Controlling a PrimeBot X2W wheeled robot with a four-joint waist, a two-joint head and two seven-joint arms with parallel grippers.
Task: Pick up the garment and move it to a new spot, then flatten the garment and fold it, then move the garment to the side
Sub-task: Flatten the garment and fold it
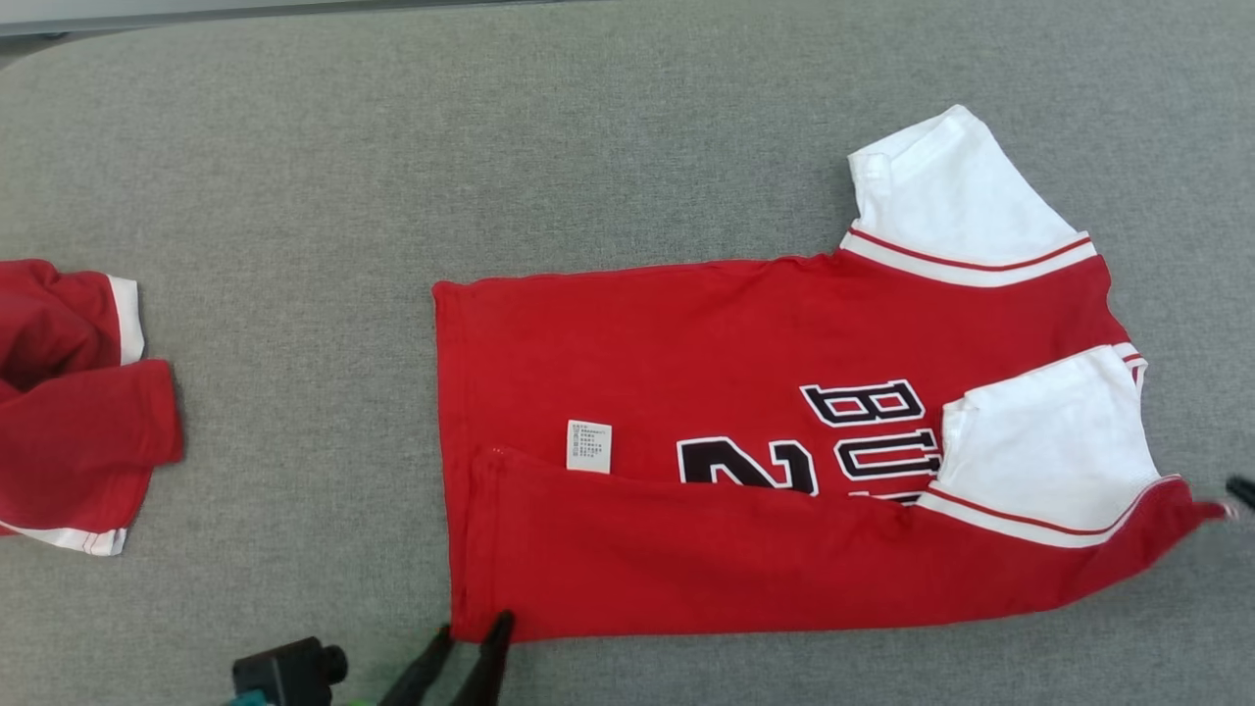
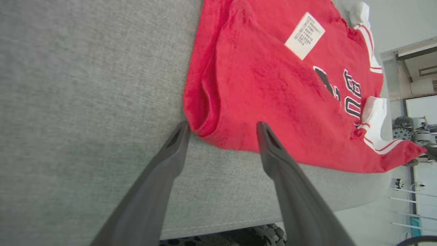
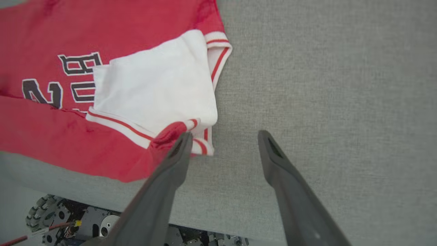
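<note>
A red garment (image 1: pixel 745 363) with white sleeves, black lettering and a white care label (image 1: pixel 589 445) lies flat on the grey cushion (image 1: pixel 392 147). Its near long edge is folded up over the body. My left gripper (image 1: pixel 476 628) stands open at the folded near left corner (image 2: pixel 201 119); the corner sits just past the tips, between the two fingers (image 2: pixel 164 164). My right gripper (image 3: pixel 224 134) is open too, at the garment's near right corner (image 3: pixel 170 135). Its left finger (image 3: pixel 170 164) touches that red tip, and a bit of the white-and-red trim pokes into the gap between the fingers.
A second red garment with white trim (image 1: pixel 69 402) lies bunched at the cushion's left edge. The cushion's front edge (image 2: pixel 222 225) runs just below both grippers, with the robot's base under it. Bare grey cushion stretches behind and to the right of the garment.
</note>
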